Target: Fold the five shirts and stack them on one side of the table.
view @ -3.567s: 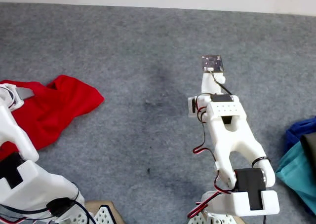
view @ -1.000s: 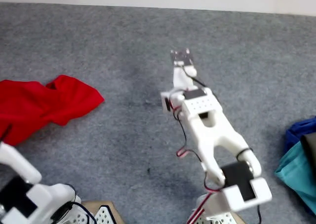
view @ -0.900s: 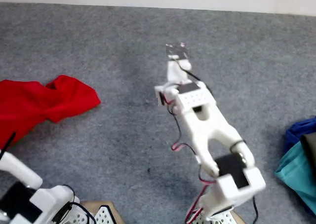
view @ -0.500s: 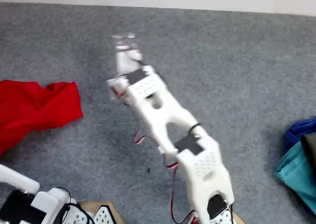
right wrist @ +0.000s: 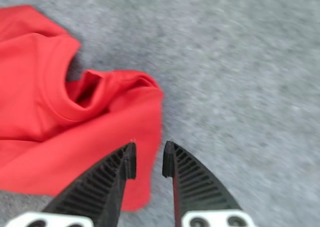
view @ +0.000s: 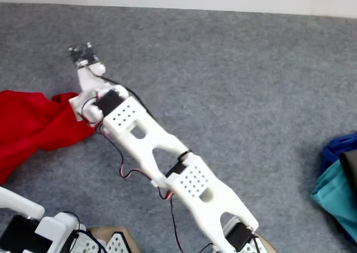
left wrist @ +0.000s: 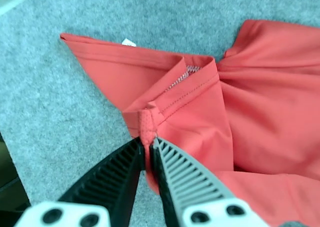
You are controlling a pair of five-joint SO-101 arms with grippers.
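A red shirt (view: 33, 125) lies crumpled at the left edge of the grey table. In the left wrist view my left gripper (left wrist: 149, 149) is shut on a pinched fold of the red shirt (left wrist: 250, 87) near its collar seam. My right arm (view: 145, 141) stretches diagonally from the bottom right to the shirt's right-hand edge. In the right wrist view my right gripper (right wrist: 148, 159) hangs slightly open just above the edge of the red shirt (right wrist: 50, 137), with nothing between its fingers.
A blue shirt (view: 340, 147) and a teal shirt (view: 337, 200) are heaped at the right edge. The left arm's base (view: 33, 230) sits at the bottom left. Grey carpet (view: 234, 86) covers the table's middle and far side.
My right arm has swung left from the table's middle to the red shirt. The shirt's right part has bunched up and shifted left.
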